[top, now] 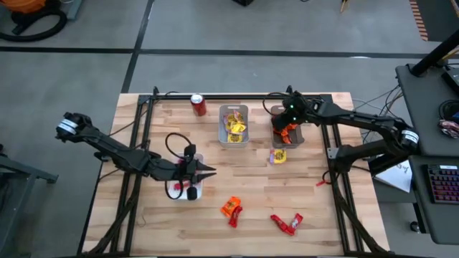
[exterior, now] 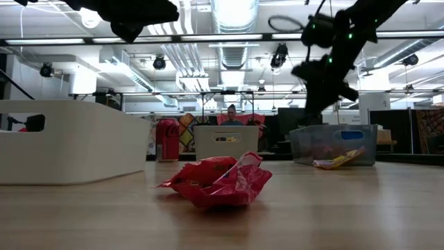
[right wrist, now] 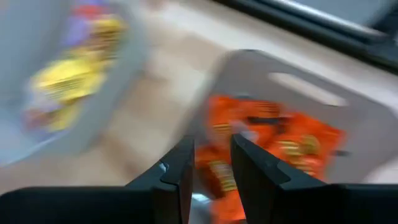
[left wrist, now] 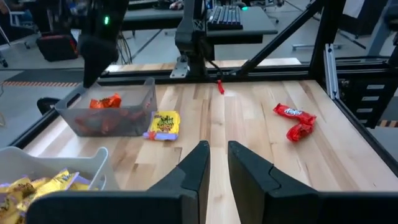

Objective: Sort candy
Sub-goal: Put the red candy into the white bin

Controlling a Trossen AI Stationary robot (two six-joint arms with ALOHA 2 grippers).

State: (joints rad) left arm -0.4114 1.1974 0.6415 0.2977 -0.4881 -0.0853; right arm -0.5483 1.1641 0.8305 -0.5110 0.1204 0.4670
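Orange candy fills the grey bin (top: 295, 140) (right wrist: 298, 143) at the far right. Yellow candy lies in the middle tray (top: 233, 111) (left wrist: 25, 186). Red candy sits in the white tray (top: 195, 192) under my left arm. Loose on the table are one yellow packet (top: 278, 155) (left wrist: 163, 124), an orange and red pair (top: 231, 208) and red packets (top: 287, 223) (left wrist: 295, 119) (exterior: 218, 182). My right gripper (top: 287, 127) (right wrist: 212, 155) hangs over the grey bin, partly open. My left gripper (top: 208, 170) (left wrist: 218, 158) hovers shut beside the white tray, touching nothing. My right gripper holds nothing between its two fingers, coming from above and pointing down into the grey bin. The gripper hangs over the orange candy.
A red soda can (top: 199, 105) (exterior: 166, 139) stands near the far edge, left of the middle tray. A small red scrap (top: 320, 183) lies by the right frame rail. Bare wood spreads between the trays and the loose packets near the front edge.
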